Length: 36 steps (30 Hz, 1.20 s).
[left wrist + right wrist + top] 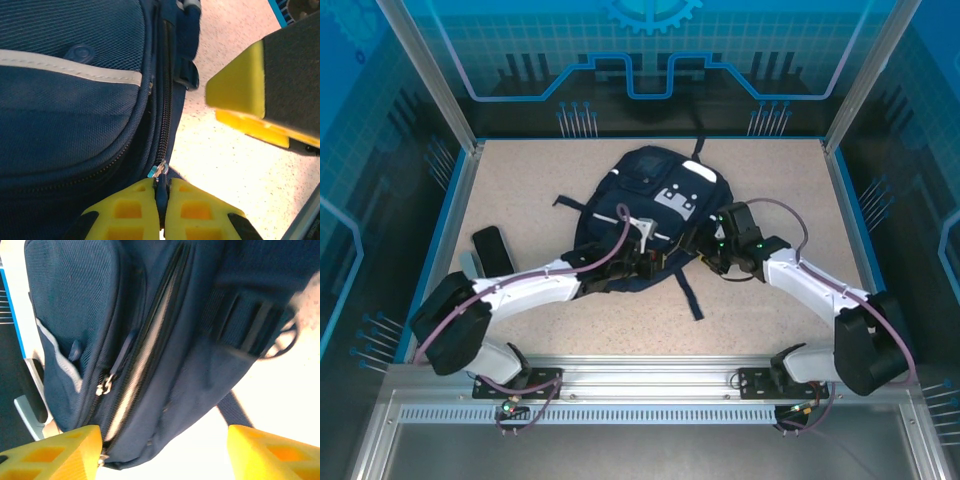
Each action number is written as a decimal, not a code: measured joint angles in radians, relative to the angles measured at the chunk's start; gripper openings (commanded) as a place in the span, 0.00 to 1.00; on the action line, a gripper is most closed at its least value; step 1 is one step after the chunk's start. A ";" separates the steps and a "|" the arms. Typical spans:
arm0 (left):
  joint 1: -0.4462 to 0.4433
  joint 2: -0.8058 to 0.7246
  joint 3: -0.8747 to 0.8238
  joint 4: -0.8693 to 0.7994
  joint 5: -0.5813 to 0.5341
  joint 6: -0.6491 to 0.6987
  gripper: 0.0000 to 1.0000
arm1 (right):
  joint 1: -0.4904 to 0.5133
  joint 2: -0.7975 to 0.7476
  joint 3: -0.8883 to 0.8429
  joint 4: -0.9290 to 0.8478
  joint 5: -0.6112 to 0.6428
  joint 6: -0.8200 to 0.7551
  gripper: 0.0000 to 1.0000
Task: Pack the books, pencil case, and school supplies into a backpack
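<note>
From above, the backpack (pixel 650 215) lies flat in the middle of the speckled beige table (pixel 520 190), with 1 strap (pixel 691 292) trailing toward me. A blue rim edges the table, metal posts (pixel 438 80) rise at the far corners, and the walls are blue panels with circuit-like drawings. A dark flat case (pixel 492 247) sits well apart on the left. My left gripper (pixel 650 262) is at the bag's near edge, and my right gripper (pixel 712 250) is just beside its right side.

At my left wrist, the 2 yellow fingers (pixel 130 210) are pressed together on the dark zip tab (pixel 161 192), right under the silver slider (pixel 157 171) (the zip runs up the bag's side from there). Bright table shows to the right.

At my right wrist, the 2 fingers (pixel 55 455) stand wide apart and grip nothing. The bag's lower edge lies between them, with table showing by the right finger. A zip gapes there, showing a pale strip (pixel 145 355) inside.
</note>
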 measured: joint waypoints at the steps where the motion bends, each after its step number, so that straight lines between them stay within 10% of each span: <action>1: -0.010 0.019 0.013 0.005 0.002 0.000 0.00 | 0.000 -0.008 -0.011 0.005 -0.009 0.020 0.60; 36: -0.024 -0.097 -0.047 -0.148 -0.158 0.116 0.00 | -0.008 0.099 0.018 0.027 0.070 0.035 0.12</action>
